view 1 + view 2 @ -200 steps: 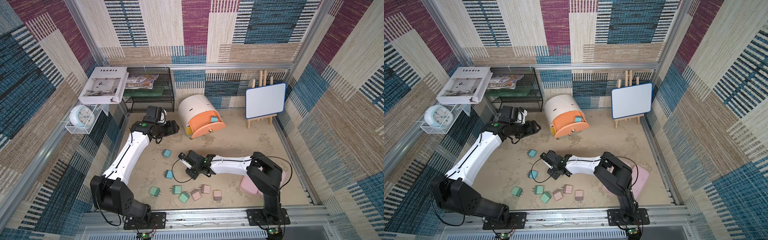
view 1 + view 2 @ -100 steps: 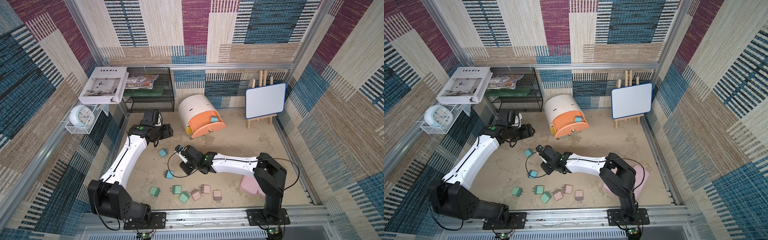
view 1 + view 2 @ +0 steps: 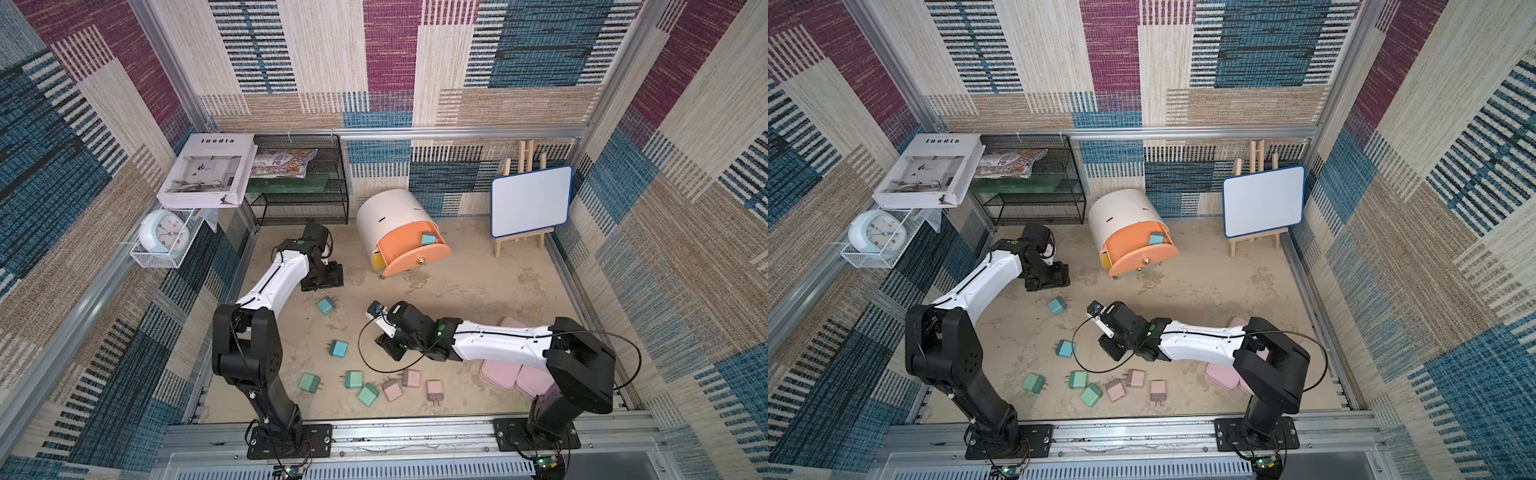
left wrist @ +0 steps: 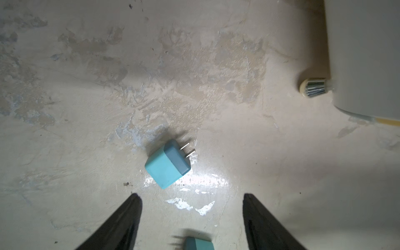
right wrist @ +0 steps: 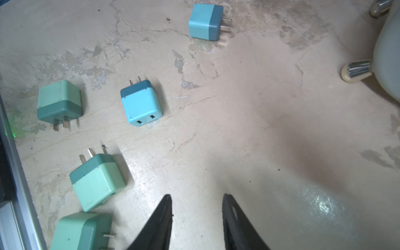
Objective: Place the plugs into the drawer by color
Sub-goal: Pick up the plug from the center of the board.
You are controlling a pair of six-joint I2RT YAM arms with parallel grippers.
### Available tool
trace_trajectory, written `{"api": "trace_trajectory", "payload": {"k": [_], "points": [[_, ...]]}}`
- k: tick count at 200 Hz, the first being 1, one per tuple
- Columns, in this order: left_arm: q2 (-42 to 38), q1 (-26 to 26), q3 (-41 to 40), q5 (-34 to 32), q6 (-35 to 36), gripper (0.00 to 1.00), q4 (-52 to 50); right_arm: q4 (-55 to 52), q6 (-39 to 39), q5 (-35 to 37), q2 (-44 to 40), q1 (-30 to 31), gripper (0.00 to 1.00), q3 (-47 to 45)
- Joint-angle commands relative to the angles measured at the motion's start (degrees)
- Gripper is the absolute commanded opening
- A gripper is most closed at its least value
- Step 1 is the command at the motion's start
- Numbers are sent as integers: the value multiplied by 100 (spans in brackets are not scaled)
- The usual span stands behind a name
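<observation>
- Sandy bench [image 3: 478, 291]; near edge: green plugs [image 3: 353, 379] and pink plugs [image 3: 411, 377], loose.
- Mid: two blue plugs [image 3: 338, 348] on their sides; right jaws apart, empty; left jaws apart, empty, one plug just ahead.
- Far: drawer [image 3: 386, 212], orange tray [image 3: 415, 257] open, one blue plug [image 3: 428, 239] inside.
- Likely light, rigid, slick; pinch flat sides, not prongs [image 4: 187, 149].

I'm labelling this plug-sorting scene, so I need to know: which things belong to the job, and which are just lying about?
Job: blue plugs, mint green plugs, pink plugs, drawer cabinet with its orange drawer open.

Lying about: wire-mesh rack, book, clock, whiteboard, pink boxes.
</observation>
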Motion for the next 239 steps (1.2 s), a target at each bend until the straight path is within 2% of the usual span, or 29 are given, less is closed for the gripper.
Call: {"api": "trace_trajectory", "payload": {"k": [1, 25, 47, 135, 215, 239], "points": [[212, 13, 67, -38, 141, 80, -161, 364, -98, 131, -270, -25, 44, -271], [494, 17, 9, 171, 163, 81, -157, 458, -169, 195, -559, -94, 44, -570], [653, 57, -100, 105, 206, 82, -158, 542, -200, 206, -763, -213, 45, -766], [978, 78, -122, 278, 344, 82, -171, 697, -161, 153, -911, -412, 46, -1068], [453, -236, -686, 519, 82, 77, -188, 747, -200, 24, -861, -509, 46, -1083], [169, -214, -672, 66, 94, 76, -188, 781, -202, -52, -845, -518, 46, -1076]]}}
